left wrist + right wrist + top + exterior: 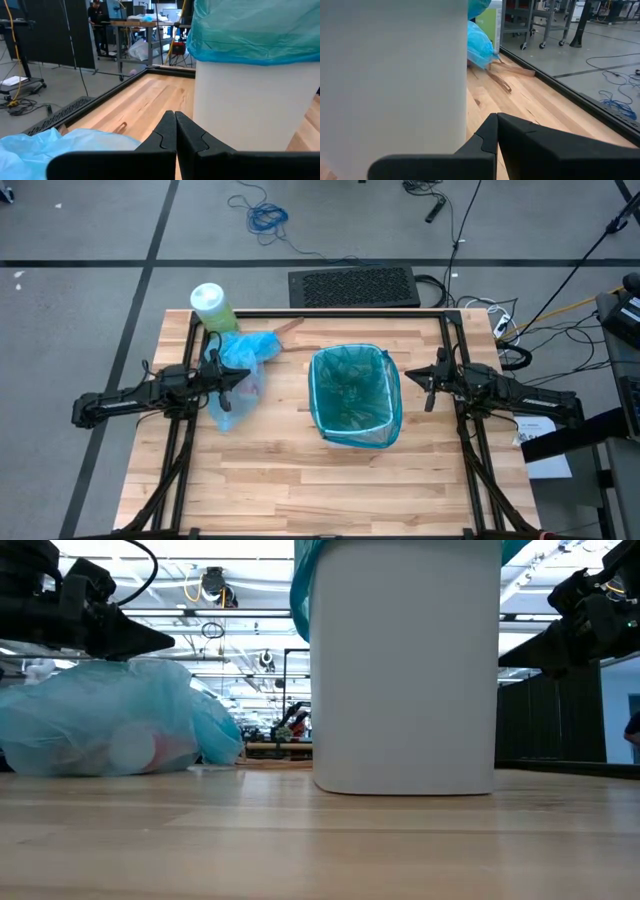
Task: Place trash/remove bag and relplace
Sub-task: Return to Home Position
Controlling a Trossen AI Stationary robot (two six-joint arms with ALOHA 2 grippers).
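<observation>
the high view lays out the whole table (300, 480). the white wastebasket (405, 670) stands right of centre, lined with a darker teal-green bag (352, 392) folded over its rim. the light-blue bag (240, 370) lies bulging on the wood to the left of it, apart from it. a green bottle (213, 308) with a white cap stands at the table's upper left corner, just above that bag. a brown cardboard strip (287, 326) lies by the top edge, between bottle and bin, and a black ribbed mat (353, 286) lies on the floor beyond that edge. the left arm reaches in from the left edge and ends over the light-blue bag. the right arm comes in from the right edge and ends just short of the wastebasket.

only the wrist views settle the jaws. the left gripper (175, 120) has its two dark fingers pressed together, and so has the right gripper (497, 122). the left wrist view also shows the teal liner's overhang on the bin, and a person (96, 17) at a bench far back in the room.

the low view alone shows the trash (150, 750) inside the light-blue bag, a pale round shape and a reddish patch seen through the film near the table. there the wastebasket fills the centre of the frame and hides whatever is behind it. the arms hang at the upper left and upper right, the left one just over the bag's top.
</observation>
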